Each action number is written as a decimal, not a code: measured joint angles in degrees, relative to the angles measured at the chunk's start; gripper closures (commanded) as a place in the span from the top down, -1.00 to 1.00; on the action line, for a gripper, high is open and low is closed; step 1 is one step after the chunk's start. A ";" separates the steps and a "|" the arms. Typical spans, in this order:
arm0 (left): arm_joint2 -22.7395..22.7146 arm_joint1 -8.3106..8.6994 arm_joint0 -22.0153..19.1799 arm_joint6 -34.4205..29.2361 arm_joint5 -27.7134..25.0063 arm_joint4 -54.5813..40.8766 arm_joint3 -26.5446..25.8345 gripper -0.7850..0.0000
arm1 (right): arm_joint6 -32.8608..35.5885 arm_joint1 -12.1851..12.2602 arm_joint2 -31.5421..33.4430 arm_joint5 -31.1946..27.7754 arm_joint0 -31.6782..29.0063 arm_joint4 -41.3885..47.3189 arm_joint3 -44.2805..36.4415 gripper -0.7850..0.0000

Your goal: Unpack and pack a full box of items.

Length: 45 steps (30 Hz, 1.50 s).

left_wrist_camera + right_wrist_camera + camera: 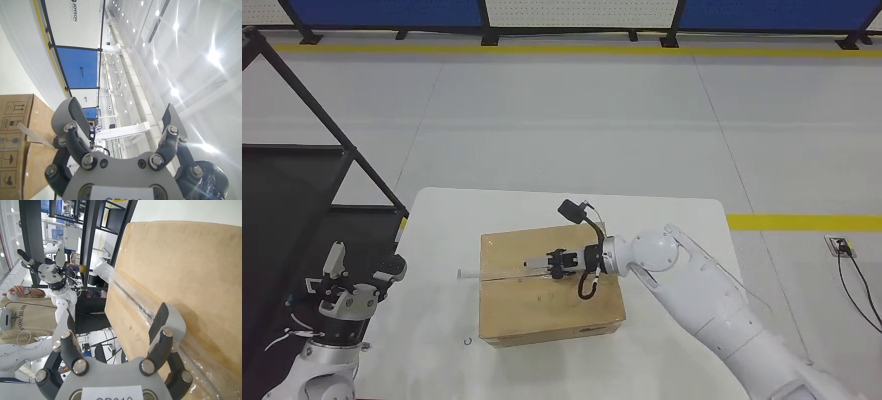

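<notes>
Closed cardboard box (542, 300) on the white table (442, 225), its top seam sealed with clear tape (128, 294); a loose tape tail (470, 272) projects past the box's edge. The right gripper (113, 317) hovers over the middle of the box top, jaws spread wide and holding nothing, with one finger (166, 321) directly at the taped seam. The left gripper (364, 262) stands well apart from the box, beyond the tail's end, jaws likewise wide and empty.

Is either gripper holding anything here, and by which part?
Nothing is held. The right gripper is open over the clear tape on the cardboard box; the left gripper is open and empty.
</notes>
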 measured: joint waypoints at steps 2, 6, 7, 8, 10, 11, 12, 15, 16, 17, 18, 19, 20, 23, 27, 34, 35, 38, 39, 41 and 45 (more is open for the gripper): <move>0.00 0.00 0.00 0.00 0.00 0.00 0.00 1.00 | 0.00 0.00 0.00 0.00 0.00 0.00 0.00 1.00; 0.37 -0.04 0.12 0.37 0.58 -0.22 -0.42 1.00 | -2.41 -0.54 -0.81 2.80 -0.77 -0.81 0.02 1.00; 0.45 -0.03 0.18 0.52 0.59 0.14 -0.67 1.00 | -2.56 -0.87 -1.24 3.31 -0.65 -0.72 -0.03 1.00; 0.51 -0.02 0.26 0.64 0.39 0.81 -0.83 1.00 | -2.42 -1.23 -1.70 3.37 -0.44 -0.40 0.26 1.00; 0.72 -0.04 0.42 0.92 -0.20 1.75 -0.89 1.00 | -1.94 -2.27 -2.89 2.80 0.50 0.33 1.71 1.00; 0.79 -0.06 0.50 1.03 -0.40 1.86 -0.85 1.00 | -2.00 -2.79 -3.44 2.38 0.99 0.57 2.39 1.00; 0.83 -0.07 0.65 1.14 -0.72 2.04 -0.78 1.00 | -1.98 -3.52 -4.17 1.51 1.61 1.04 3.28 1.00; 0.97 -0.12 1.25 1.23 -1.48 2.71 -0.54 1.00 | -1.75 -5.42 -5.89 -0.55 3.24 2.39 5.91 1.00; 0.99 -0.12 1.41 1.25 -1.70 2.96 -0.49 1.00 | -1.65 -6.03 -6.39 -1.05 3.75 2.80 6.69 1.00; 1.02 -0.14 1.53 1.28 -1.92 3.11 -0.44 1.00 | -1.56 -6.64 -6.87 -1.55 4.24 3.19 7.49 1.00; 1.08 -0.16 1.65 1.36 -2.13 3.14 -0.38 1.00 | -1.45 -7.44 -7.55 -2.09 4.90 3.55 8.56 1.00; 1.12 -0.17 1.73 1.41 -2.25 3.13 -0.37 1.00 | -1.34 -8.07 -8.07 -2.45 5.38 3.80 9.31 1.00; 1.16 -0.19 1.82 1.44 -2.36 3.11 -0.38 1.00 | -1.13 -8.71 -8.62 -2.77 5.83 4.03 10.03 1.00; 1.29 -0.23 2.13 1.51 -2.88 3.25 -0.41 1.00 | -0.78 -10.92 -10.38 -3.44 7.33 4.60 12.51 1.00; 1.68 -0.27 2.62 1.39 -4.26 4.95 0.25 1.00 | -1.23 -14.06 -12.40 -4.86 8.94 5.32 16.02 1.00; 2.14 -0.41 3.39 1.74 -7.04 6.37 2.19 1.00 | -3.03 -19.19 -14.66 -7.14 11.31 5.94 22.04 1.00; 2.11 -0.43 3.49 1.81 -7.29 6.34 2.39 1.00 | -3.19 -19.83 -14.87 -7.54 11.56 6.01 22.74 1.00; 1.86 -0.48 3.87 1.84 -7.95 5.91 3.06 1.00 | -3.25 -21.90 -15.60 -8.29 12.40 6.02 25.11 1.00; 1.73 -0.49 4.02 1.78 -8.19 5.72 3.30 1.00 | -3.21 -22.73 -15.90 -8.31 12.74 5.94 26.11 1.00; 1.57 -0.51 4.23 1.70 -8.49 5.38 3.60 1.00 | -2.99 -23.94 -16.31 -8.53 13.14 5.85 27.51 1.00; 1.38 -0.56 4.60 1.25 -8.98 4.77 3.97 1.00 | -1.28 -26.55 -17.10 -10.26 13.86 5.59 30.36 1.00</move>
